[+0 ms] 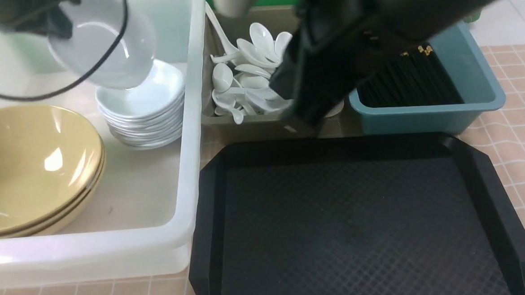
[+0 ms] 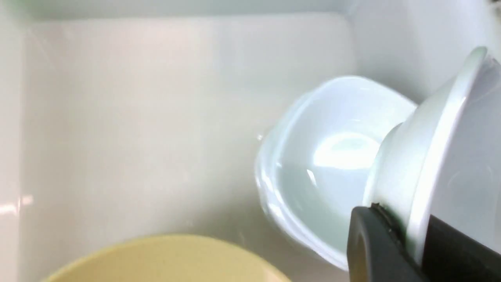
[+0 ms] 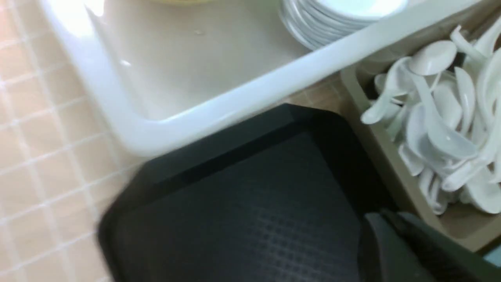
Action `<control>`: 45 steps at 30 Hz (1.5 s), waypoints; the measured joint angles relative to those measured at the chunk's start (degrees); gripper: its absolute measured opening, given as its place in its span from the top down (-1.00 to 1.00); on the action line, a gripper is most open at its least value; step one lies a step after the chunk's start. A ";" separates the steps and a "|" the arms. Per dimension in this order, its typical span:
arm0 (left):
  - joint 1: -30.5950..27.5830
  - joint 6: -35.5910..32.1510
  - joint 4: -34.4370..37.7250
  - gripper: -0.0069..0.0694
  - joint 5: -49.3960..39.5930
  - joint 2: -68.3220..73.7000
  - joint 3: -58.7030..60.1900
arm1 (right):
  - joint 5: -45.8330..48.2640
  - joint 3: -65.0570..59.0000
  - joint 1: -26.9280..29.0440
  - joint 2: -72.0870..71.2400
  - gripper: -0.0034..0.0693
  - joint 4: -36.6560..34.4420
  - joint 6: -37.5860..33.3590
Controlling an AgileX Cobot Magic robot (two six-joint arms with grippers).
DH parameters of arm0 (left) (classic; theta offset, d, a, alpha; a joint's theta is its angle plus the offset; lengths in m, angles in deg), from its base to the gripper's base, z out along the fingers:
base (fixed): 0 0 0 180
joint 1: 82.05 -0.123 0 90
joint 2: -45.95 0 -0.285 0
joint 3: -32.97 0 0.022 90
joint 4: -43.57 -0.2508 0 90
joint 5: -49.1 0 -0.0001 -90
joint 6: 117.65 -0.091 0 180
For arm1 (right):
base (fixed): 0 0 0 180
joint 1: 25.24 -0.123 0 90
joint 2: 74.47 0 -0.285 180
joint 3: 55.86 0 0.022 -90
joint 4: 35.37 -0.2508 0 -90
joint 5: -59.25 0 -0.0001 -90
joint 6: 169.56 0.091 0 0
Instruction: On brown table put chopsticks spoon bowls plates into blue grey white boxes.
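My left gripper is shut on the rim of a white bowl, tilted just above a stack of white bowls in the white box. In the left wrist view the held bowl is pinched between the black fingers over the stack. Yellow bowls sit stacked in the same box. My right gripper is nearly shut, over the front edge of the grey box of white spoons. Black chopsticks lie in the blue box.
A black tray lies on the brown tiled table in front of the grey and blue boxes, beside the white box. It also shows in the right wrist view.
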State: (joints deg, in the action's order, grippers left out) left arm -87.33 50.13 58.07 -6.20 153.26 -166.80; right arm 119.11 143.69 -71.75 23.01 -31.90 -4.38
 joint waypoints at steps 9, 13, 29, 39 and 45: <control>0.13 -9.88 9.67 0.67 6.03 11.38 0.58 | 0.50 0.80 0.26 2.69 0.77 5.22 -0.23; 0.13 -12.58 9.16 0.33 6.03 13.38 0.58 | 1.58 0.80 1.63 2.69 0.77 5.39 -0.23; 0.64 -5.85 2.44 -0.57 -5.94 0.57 -9.61 | 7.28 0.66 4.21 -1.31 0.77 6.23 2.49; 1.06 -2.31 -3.33 0.57 -14.69 -25.57 -0.10 | -1.86 -14.22 4.21 -20.96 0.77 6.39 8.53; 1.06 -2.38 -3.62 0.81 -4.87 -45.57 26.21 | -18.91 -33.50 4.21 -35.91 0.77 6.42 11.84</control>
State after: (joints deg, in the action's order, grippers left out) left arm -86.27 47.74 54.45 -11.07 107.70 -140.60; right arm 100.20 110.19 -67.54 -12.90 -25.48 7.46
